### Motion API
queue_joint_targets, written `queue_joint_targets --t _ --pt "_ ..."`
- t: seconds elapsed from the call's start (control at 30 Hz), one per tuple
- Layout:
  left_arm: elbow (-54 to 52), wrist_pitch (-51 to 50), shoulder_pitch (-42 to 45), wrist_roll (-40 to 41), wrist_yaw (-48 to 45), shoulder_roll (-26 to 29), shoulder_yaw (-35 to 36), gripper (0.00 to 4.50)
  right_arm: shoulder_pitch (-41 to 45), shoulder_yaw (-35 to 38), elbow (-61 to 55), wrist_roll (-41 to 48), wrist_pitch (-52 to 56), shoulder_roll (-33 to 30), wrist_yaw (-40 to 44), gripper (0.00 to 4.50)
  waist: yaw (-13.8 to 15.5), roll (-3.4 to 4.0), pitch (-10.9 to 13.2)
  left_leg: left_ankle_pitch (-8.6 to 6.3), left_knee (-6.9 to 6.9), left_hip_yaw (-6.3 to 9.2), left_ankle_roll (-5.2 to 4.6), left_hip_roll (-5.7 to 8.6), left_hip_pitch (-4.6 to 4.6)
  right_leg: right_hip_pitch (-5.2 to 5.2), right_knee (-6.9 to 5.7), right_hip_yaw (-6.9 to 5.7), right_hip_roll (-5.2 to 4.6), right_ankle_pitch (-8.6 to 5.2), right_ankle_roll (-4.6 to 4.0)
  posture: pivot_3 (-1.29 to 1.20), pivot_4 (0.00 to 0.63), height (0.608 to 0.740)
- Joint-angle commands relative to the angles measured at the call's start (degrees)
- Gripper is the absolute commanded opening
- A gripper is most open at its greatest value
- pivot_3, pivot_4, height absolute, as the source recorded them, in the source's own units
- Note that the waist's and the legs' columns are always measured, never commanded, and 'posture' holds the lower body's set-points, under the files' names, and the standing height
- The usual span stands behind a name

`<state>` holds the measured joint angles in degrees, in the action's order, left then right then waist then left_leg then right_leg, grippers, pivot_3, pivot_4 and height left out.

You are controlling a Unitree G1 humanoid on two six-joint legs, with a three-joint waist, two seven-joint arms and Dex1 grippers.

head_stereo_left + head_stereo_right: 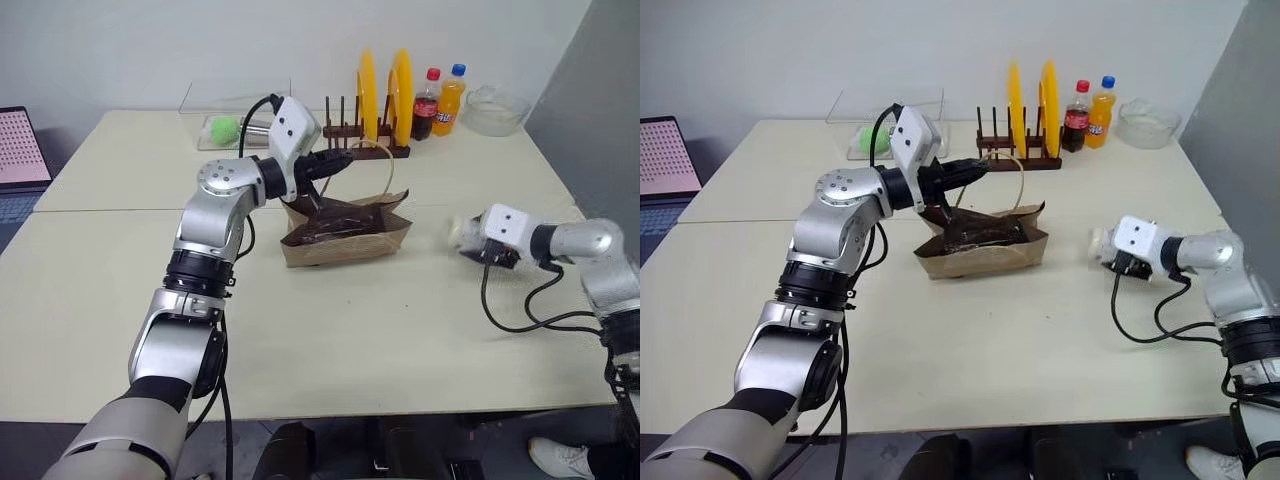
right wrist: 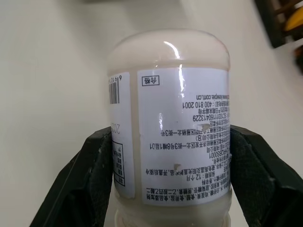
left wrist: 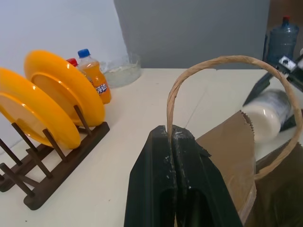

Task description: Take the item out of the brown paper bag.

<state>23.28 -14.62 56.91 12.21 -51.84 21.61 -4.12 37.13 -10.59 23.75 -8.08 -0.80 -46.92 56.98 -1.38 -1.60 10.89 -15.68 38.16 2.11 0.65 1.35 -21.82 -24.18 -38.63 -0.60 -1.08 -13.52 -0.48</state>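
Note:
The brown paper bag stands creased at the middle of the table, its top open. My left gripper is shut on one of the bag's thin loop handles and holds it up above the bag's middle. The item, a pale cylindrical jar with a white printed label, is outside the bag. My right gripper is shut on it, a black finger on each side. From the head, the item hangs just above the table to the right of the bag.
A wooden rack with two yellow plates stands behind the bag, with a cola bottle, an orange bottle and a glass bowl beside it. A green ball lies in a clear box at back left. A laptop is far left.

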Motion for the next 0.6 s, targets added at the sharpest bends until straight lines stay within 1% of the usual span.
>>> queue_joint_targets --t 0.03,0.2,0.27,0.33,0.37,0.5,0.6 --pt "-1.4 0.9 1.3 -0.1 -0.1 0.7 0.7 0.00 3.2 -0.3 1.2 -0.5 -0.3 0.2 1.6 3.00 0.0 0.00 0.0 0.00 0.01 0.01 0.00 0.00 0.00 0.00 -0.02 0.00 0.00 0.00 0.00 0.00 0.150 0.740" --pt "-1.3 1.0 1.2 -0.1 0.0 0.9 0.8 0.00 4.5 -2.3 4.8 -1.2 -0.6 1.2 2.6 3.00 0.0 0.00 0.0 0.01 0.04 0.04 0.02 0.01 0.00 0.01 -0.02 -0.02 0.00 0.00 0.00 0.00 0.150 0.740" --pt "-1.2 1.1 1.1 -0.2 0.0 0.9 0.8 0.00 5.0 -2.6 5.6 -1.2 -0.2 1.3 3.6 3.74 0.0 0.00 0.0 0.02 0.05 0.04 0.02 0.01 0.01 0.02 -0.02 -0.01 0.00 0.00 0.00 0.00 0.150 0.740" --pt "-1.1 1.3 1.1 -0.3 0.4 0.9 0.9 0.00 5.3 -2.6 6.2 -1.3 -0.3 1.4 3.9 4.34 0.0 0.00 0.0 0.02 0.05 0.05 0.03 0.02 0.00 0.02 -0.02 -0.02 -0.01 0.00 0.00 0.00 0.150 0.740" --pt "-1.0 1.4 1.1 -0.3 0.5 0.9 1.0 0.00 5.4 -2.5 6.3 -1.3 -0.4 1.4 3.9 4.46 0.0 0.00 0.0 0.05 0.06 0.07 0.07 0.02 0.00 0.02 -0.02 -0.03 -0.01 0.00 0.00 0.00 0.150 0.740" --pt "-0.5 1.5 1.2 -0.2 0.5 0.8 1.0 0.00 5.8 -2.0 6.1 -1.2 0.1 1.3 4.5 4.46 0.0 0.00 0.0 0.12 0.05 0.05 0.20 0.02 -0.01 0.02 -0.02 -0.01 -0.01 0.00 0.00 0.00 0.150 0.740" --pt "0.1 2.2 1.3 -0.3 0.3 0.8 1.0 0.00 5.7 -0.4 3.5 0.6 2.6 0.9 5.8 4.46 0.0 0.00 0.0 0.11 0.05 0.06 0.19 0.02 -0.01 0.02 -0.02 -0.03 -0.01 0.00 0.00 0.00 0.150 0.740"
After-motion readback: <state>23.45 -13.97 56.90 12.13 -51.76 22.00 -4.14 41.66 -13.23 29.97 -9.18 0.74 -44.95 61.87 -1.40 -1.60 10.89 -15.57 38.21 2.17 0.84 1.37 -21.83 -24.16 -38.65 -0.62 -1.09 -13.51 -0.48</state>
